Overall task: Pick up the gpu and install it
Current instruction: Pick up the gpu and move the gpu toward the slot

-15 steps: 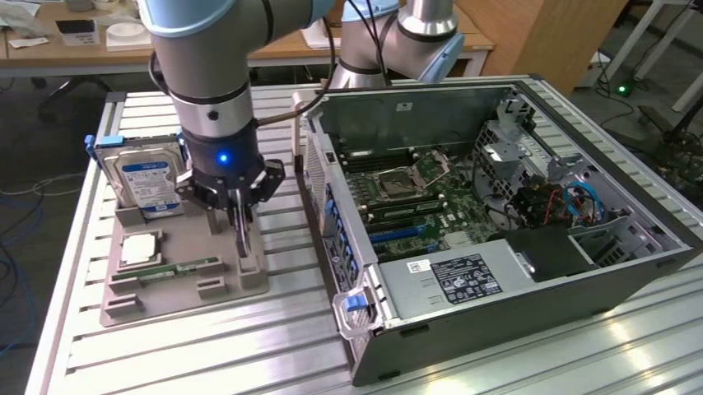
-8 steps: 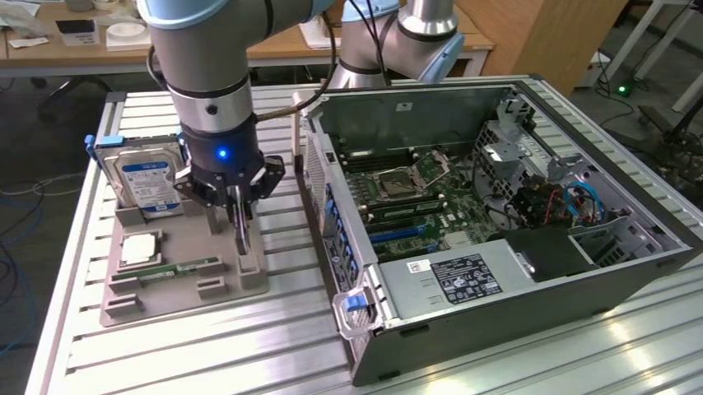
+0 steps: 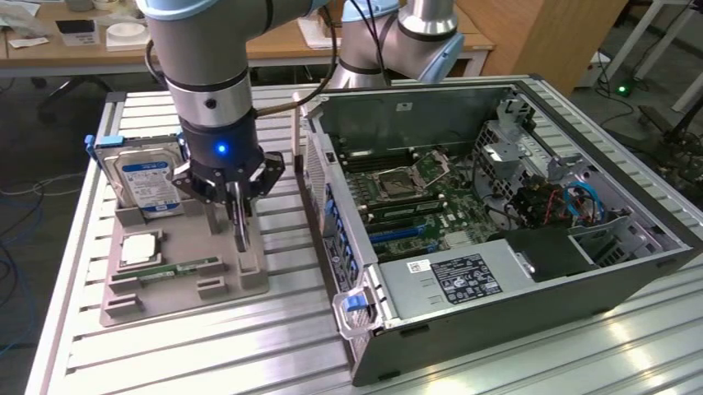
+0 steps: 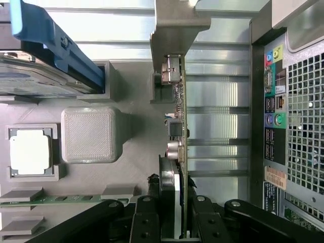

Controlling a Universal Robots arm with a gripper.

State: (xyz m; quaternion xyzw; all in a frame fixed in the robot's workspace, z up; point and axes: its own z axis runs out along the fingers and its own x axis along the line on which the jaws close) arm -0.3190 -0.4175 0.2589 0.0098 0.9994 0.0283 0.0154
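The gpu [image 3: 239, 224] is a thin dark card hanging upright, edge-on, over the grey fixture tray [image 3: 225, 284]. My gripper [image 3: 234, 196] is shut on its upper edge. In the wrist view the gpu [image 4: 180, 114] runs away from my gripper [image 4: 174, 223], with its silvery end bracket [image 4: 174, 25] at the far end. Its lower edge is close to the tray; whether it touches I cannot tell. The open computer case [image 3: 615, 263] stands at the exterior view's right, its motherboard [image 3: 423, 193] exposed.
On the tray, a hard drive [image 3: 148, 185] with a blue-white label stands upright in a blue holder, beside a processor chip [image 3: 140, 248] and a green memory stick [image 3: 181, 269]. The case's rear ports [image 4: 273, 116] lie close beside the card. Slatted aluminium table [image 3: 197, 354] underneath.
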